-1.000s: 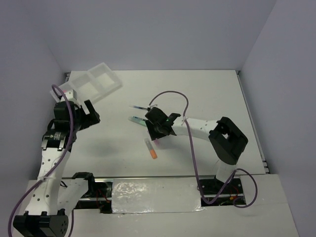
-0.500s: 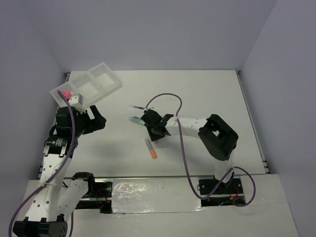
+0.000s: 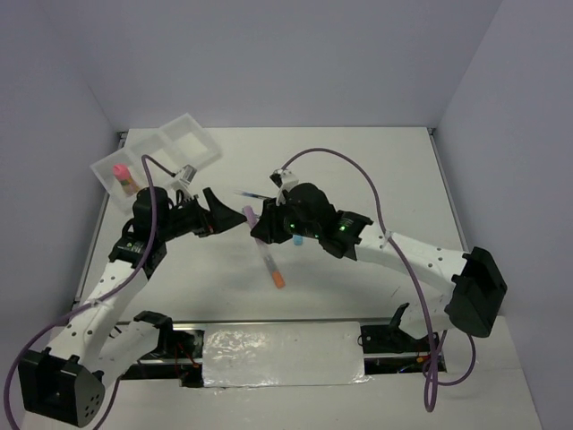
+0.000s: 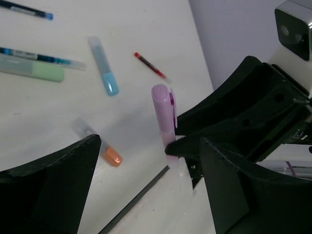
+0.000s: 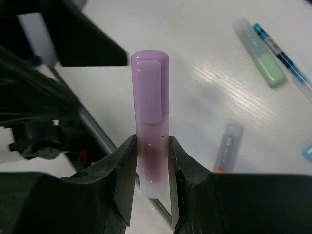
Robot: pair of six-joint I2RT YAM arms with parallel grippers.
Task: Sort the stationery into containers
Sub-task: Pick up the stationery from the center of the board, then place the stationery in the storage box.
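1. Right now the right tool (image 5: 152,142) is gripping the lilac marker (image 5: 149,112) low on its barrel. Both fingers (image 5: 124,170) are pressing its sides, and the marker is standing upright between them, cap end up.
2. Just beside that marker, the left tool (image 3: 226,212) is hanging open. Its two black fingers (image 4: 53,190) are spreading wide on either side of the marker without touching it.
3. Both tools are meeting above the middle of the white table (image 3: 385,179).
4. The translucent white tray (image 3: 199,141) is sitting at a slant at the far left of the table, and the stubby pink cylinder (image 3: 118,169) is lying in its leftmost compartment.
5. The orange marker (image 4: 100,146) is lying on the table close below the held marker, toward the near edge.
6. Farther back, the blue marker (image 4: 104,67), the thin red pen (image 4: 151,67), the green-capped marker (image 4: 32,71) and the thin dark-blue pen (image 4: 25,9) are lying loose on the table, well apart from the tray.
7. A second thin pen (image 4: 44,57), clear with blue markings, is lying just beside the green-capped marker.
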